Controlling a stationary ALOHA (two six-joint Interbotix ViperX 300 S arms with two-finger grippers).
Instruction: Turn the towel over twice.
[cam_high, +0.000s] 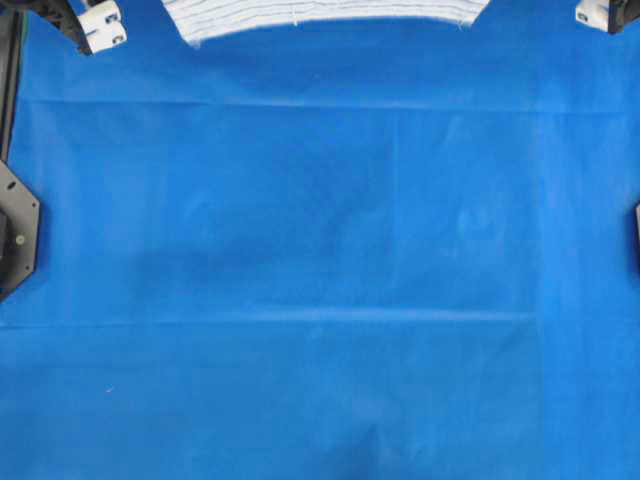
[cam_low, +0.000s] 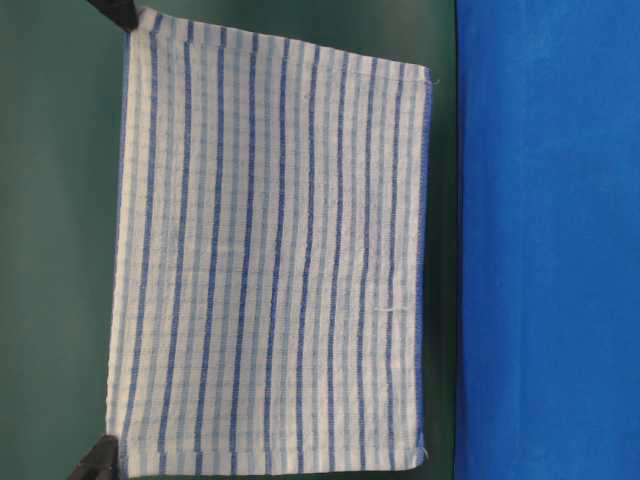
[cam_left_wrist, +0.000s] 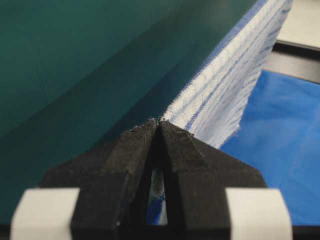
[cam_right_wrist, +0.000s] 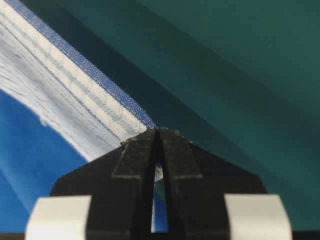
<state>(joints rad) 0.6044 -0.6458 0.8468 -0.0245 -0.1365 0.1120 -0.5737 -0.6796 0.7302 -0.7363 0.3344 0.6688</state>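
towel: big white rectangular cloth with thin dark-blue and light-blue stripes and hemmed edges (cam_low: 270, 260), hung up off the table, stretched flat between both arms, held by its two upper corners; in the overhead view just a strip of it (cam_high: 320, 15) peeked in at the far edge.

left gripper (cam_left_wrist: 159, 122): black jaws pinched tight on one top corner, a sliver of striped fabric visible in the slot between them.

right gripper (cam_right_wrist: 159, 131): same deal, clamped on the other top corner, hem running off taut from the tips.

table cover: plain blue sheet (cam_high: 320, 280), a few creases, lay well below the hanging hem, which looked clear of it in the table-level view.

stage: probably mid-flip, cloth lifted and waiting to be laid back down on its other face; can't tell which of the two turns.

risk, slipping: grips sat right at the very corners, so not much fabric in the bite; a quick swing or extra tension between the arms could've pulled a corner free and dropped that side.

risk, bunching: lowered too fast or with the arms drifting together, the slack middle could've folded onto itself and landed wrinkled or doubled.

risk, wrong face: laid down without carrying the top edge past the bottom one, same side up again, no real flip.

risk, dragging: bottom hem could've caught the sheet and rucked it.
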